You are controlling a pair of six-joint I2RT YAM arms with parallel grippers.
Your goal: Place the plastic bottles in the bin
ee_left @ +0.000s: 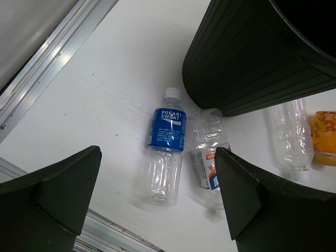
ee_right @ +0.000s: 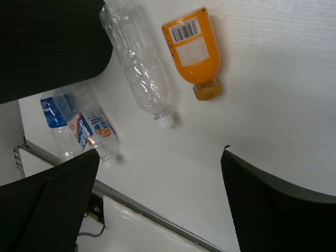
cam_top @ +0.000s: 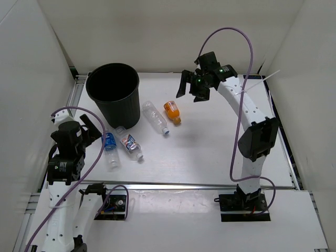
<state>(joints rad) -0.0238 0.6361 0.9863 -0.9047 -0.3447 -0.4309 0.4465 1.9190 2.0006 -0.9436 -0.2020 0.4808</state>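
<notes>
The black bin [cam_top: 118, 107] stands upright at the back left. Four bottles lie on the white table beside it: the orange one [cam_top: 172, 112], the plain clear one [cam_top: 155, 117], the red-white-blue label one [cam_top: 129, 143] and the blue label one [cam_top: 109, 147]. My left gripper [cam_top: 92, 126] is open and empty, above and left of the blue label bottle [ee_left: 167, 147] and its neighbour [ee_left: 207, 152]. My right gripper [cam_top: 191, 88] is open and empty, raised to the right of the orange bottle [ee_right: 194, 50] and the plain clear bottle [ee_right: 139, 68].
White enclosure walls close in on the left, back and right. An aluminium rail [cam_top: 184, 185] runs along the table's near edge, another [ee_left: 47, 58] along its left edge. The bin's wall [ee_left: 247, 68] rises right behind the two labelled bottles.
</notes>
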